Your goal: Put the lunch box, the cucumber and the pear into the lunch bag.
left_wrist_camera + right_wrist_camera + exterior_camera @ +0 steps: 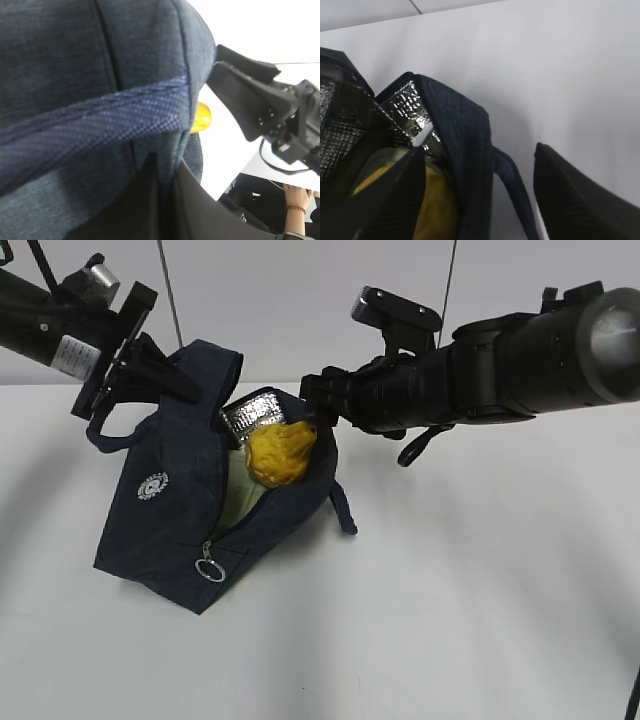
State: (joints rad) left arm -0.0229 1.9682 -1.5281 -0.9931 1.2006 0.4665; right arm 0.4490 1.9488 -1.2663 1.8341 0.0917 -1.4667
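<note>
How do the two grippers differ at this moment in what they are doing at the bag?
The left gripper is clamped on the bag at its top edge, holding it up; the right gripper is open, with the bag's wall between its fingers. The left stays outside the bag; the right has one finger in the mouth beside the pear. Both are black.

Both arms matte black w/ thick round segments — left arm (pixel 45 325), upper left, has a white label and silver cap; right arm (pixel 520 365), upper right, trails a black cable loop.

Left hand (pixel 150 365) clamped shut; right hand (pixel 318 400) spread open.
</note>
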